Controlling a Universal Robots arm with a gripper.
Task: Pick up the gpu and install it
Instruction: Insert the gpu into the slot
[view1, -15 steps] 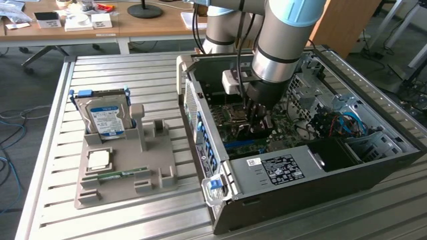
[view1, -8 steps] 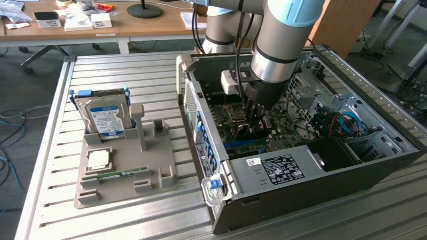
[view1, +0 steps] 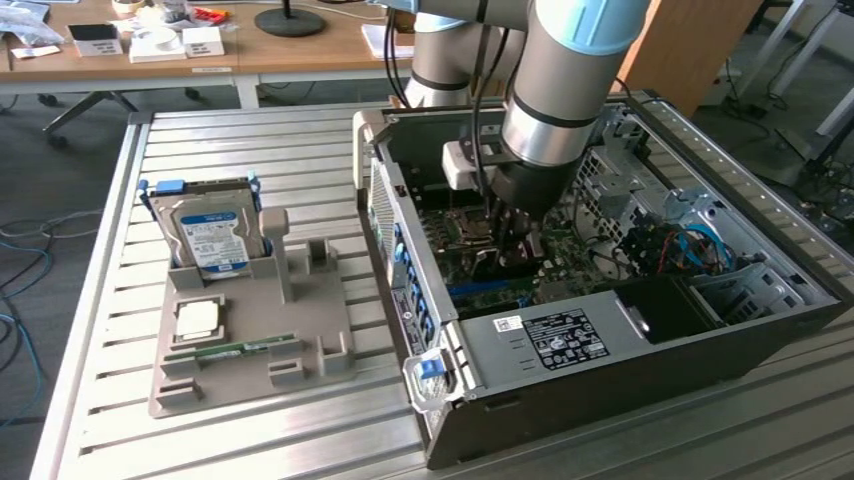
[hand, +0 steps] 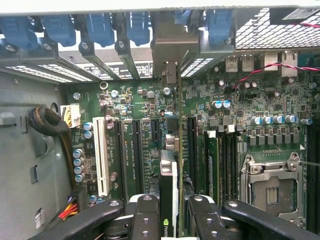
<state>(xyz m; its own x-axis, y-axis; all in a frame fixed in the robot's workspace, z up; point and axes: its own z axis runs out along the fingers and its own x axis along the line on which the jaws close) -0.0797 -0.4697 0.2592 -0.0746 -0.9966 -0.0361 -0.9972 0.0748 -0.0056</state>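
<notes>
Holds gpu (hand: 168, 180) pinched edge-on in claw (hand: 172, 222) over motherboard (hand: 130, 100); wants card kept upright, bracket end toward rear panel (view1: 384, 200) at 9 o'clock in exterior view, pressed down evenly.

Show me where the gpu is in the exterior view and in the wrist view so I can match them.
Exterior view: the gpu hangs under the arm, inside the open computer case, over the motherboard.
Wrist view: the gpu stands edge-on, gripped in the claw, over the expansion slots.
Shared landmark: the CPU socket.
</notes>
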